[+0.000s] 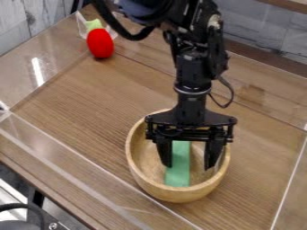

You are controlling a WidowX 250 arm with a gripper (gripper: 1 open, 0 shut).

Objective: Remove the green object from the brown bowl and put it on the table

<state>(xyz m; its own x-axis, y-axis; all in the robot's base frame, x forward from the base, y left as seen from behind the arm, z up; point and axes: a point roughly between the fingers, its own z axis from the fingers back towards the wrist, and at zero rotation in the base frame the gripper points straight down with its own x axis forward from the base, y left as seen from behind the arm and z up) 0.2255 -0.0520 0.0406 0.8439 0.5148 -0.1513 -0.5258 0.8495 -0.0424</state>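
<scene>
From my remote station I saw the single black arm (189, 54) reaching straight down over the brown bowl (144, 178), which sat on the worktop (84, 108) toward the near right of the view. The pincer (186, 153) stood released, its two dark fingers (159, 149) spread wide and lowered inside the bowl's rim, one on either side of the green object (180, 167). That object, a thin light-green bar, lay in the bowl with its far end running up between the fingers and its near end resting on the bowl's floor close to the front wall. I could not tell whether either finger touched the bar; neither was closed against it, and a clear gap showed only on the right side. The bowl's thick, pale wooden rim was visible all round except where the pincer's body hid the far edge.

At the far left corner of the worktop I noted a red round toy (100, 45) with a green top, well apart from the bowl and from the arm. Clear acrylic walls (72, 184) edged the wood-grain surface, the nearest one crossing the lower left of the view in front of the bowl.
</scene>
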